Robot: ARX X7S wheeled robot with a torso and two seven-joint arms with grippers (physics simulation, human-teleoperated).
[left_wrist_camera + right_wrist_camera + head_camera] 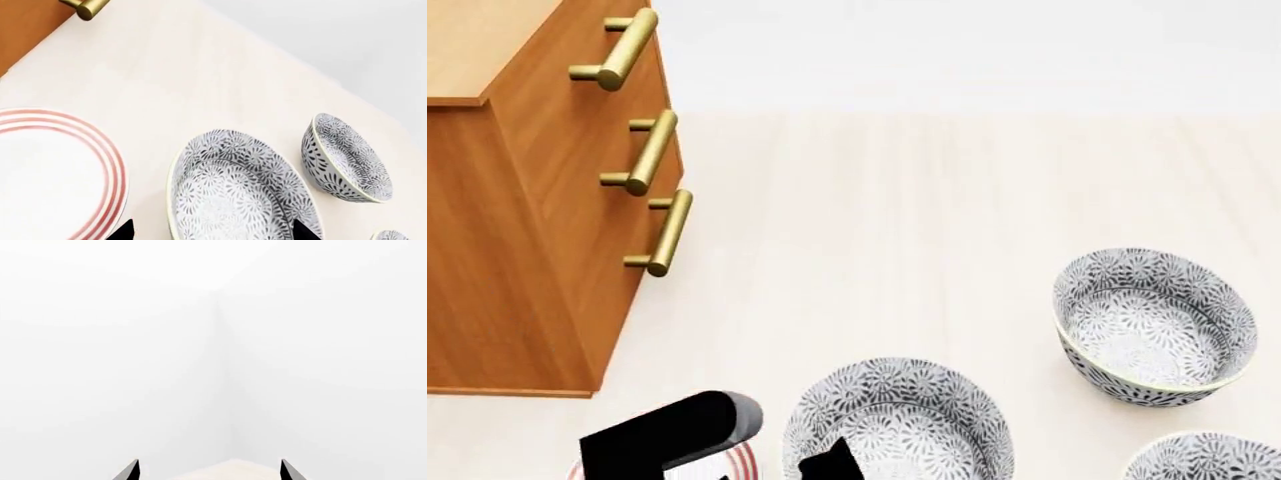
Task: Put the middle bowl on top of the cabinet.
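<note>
The middle bowl [897, 418], deep with a grey floral pattern, sits on the pale surface at the near centre of the head view. In the left wrist view it [240, 192] fills the lower centre. My left gripper [212, 232] is open just above it. One fingertip hangs over the gap beside the plate and the other over the bowl's inside, so the bowl's rim lies between them without touching. The orange-brown cabinet [547, 210] stands at the far left, its lighter top [481, 45] bare where it shows. My right gripper [210, 471] is open, holds nothing and faces white walls.
A white plate with red rings [53, 170] lies beside the middle bowl on the cabinet side. Another patterned bowl [1154, 325] stands to the right and a third [1208, 462] at the near right edge. Three brass handles [647, 150] stick out from the cabinet front.
</note>
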